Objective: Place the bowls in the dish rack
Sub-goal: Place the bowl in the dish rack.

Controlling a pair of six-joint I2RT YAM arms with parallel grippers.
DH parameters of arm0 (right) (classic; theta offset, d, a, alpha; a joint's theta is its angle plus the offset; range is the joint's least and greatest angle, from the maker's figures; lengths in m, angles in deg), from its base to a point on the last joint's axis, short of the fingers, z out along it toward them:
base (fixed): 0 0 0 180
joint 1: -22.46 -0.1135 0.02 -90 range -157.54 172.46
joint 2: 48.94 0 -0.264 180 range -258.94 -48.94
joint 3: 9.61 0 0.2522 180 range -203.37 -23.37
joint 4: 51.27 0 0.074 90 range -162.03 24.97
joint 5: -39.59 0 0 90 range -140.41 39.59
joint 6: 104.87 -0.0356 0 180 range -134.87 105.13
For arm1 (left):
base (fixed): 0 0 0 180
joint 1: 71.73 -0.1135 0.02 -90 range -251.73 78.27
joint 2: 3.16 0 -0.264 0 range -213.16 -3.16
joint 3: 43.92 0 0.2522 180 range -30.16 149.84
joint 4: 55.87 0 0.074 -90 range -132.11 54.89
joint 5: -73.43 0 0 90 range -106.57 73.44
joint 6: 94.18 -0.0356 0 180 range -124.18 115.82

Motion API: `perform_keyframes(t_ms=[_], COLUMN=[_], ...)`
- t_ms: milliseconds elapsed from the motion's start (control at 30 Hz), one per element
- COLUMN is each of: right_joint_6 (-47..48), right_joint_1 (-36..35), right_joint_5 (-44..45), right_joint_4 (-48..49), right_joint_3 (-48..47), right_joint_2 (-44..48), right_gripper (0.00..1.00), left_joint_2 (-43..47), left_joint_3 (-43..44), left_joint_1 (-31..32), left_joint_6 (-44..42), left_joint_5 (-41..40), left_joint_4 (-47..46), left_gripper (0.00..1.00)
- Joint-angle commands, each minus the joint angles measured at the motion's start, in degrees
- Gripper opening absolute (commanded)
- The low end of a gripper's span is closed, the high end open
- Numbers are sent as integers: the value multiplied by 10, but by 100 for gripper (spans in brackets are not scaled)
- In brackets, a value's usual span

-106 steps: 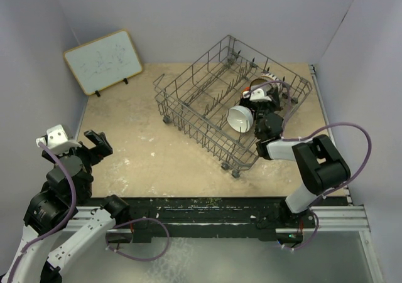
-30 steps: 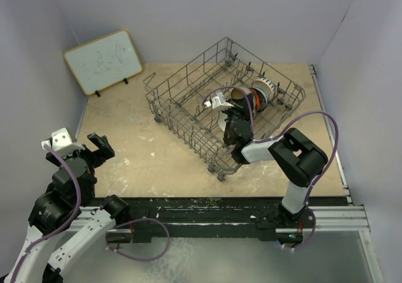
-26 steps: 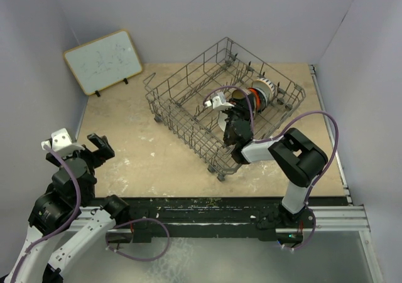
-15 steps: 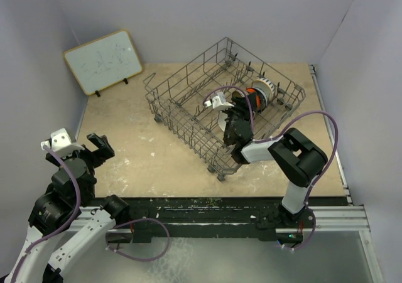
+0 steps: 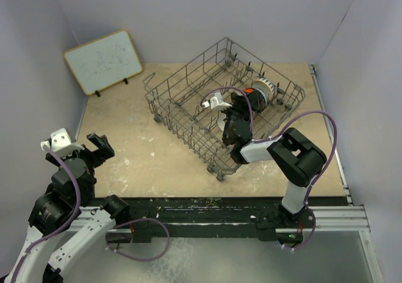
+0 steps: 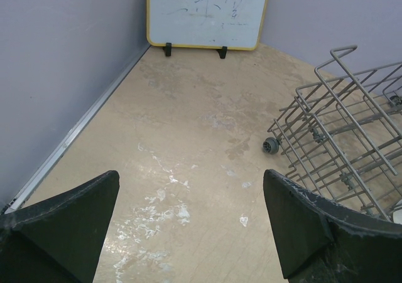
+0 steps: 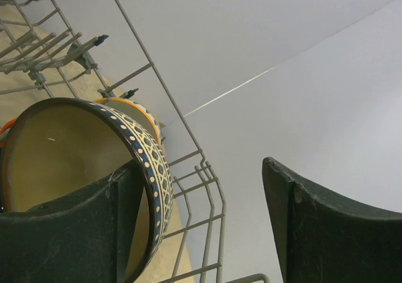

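bowls (image 5: 259, 92) on edge in a tight row among the tines toward the right end of the rack (image 5: 188, 102); nearest the right wrist camera, patterned bowl (image 7: 69, 151), dark rim, cream inside, blue-and-white band outside, tilted with its mouth toward the lens; orange bowl (image 7: 139, 112) just behind it, touching or merely close, cannot tell which; right gripper (image 7: 198, 170) down inside the rack, jaws spread wide, gripping nothing; one finger (image 7: 69, 233) in front of the patterned bowl's cream inside, next to its rim; contact there or not, cannot tell; other finger well apart from the bowl, only rack wire and wall showing in the gap; rack set askew on the table (image 5: 125, 126), small wheel (image 6: 271, 146) at one corner resting on the tabletop; left gripper (image 6: 191, 189) over bare table at the near left, well apart from the rack, jaws wide, holding nothing; whiteboard (image 5: 103, 60) propped at the far left by the wall
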Motion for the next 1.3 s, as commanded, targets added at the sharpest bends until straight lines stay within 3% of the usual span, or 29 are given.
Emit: perform_keyframes(t_ms=[0, 100, 333, 567, 800, 933, 1267], right_joint_6=[-3, -29, 12, -26, -1, -34, -21], right_joint_1=[-24, -12, 34, 78, 82, 98, 130], right_joint_5=[14, 23, 44, 44, 29, 12, -27], right_joint_4=[182, 149, 221, 219, 205, 163, 216], right_joint_3=[-12, -22, -42, -65, -68, -55, -51], right_joint_2=[-12, -1, -39, -17, 9, 21, 4], right_gripper=[77, 77, 78, 80, 93, 95, 100], left_joint_2=[-4, -2, -3, -8, -11, -8, -20], left_joint_3=[-5, -5, -5, -5, -5, -5, -2], left_joint_1=[2, 2, 2, 2, 2, 2, 2], left_joint_6=[1, 1, 0, -1, 1, 2, 6], left_joint_5=[-9, -9, -10, -11, -13, -12, -16], left_joint_4=[-22, -23, -23, -22, -21, -21, -15], left_gripper=[99, 99, 99, 99, 99, 99, 99])
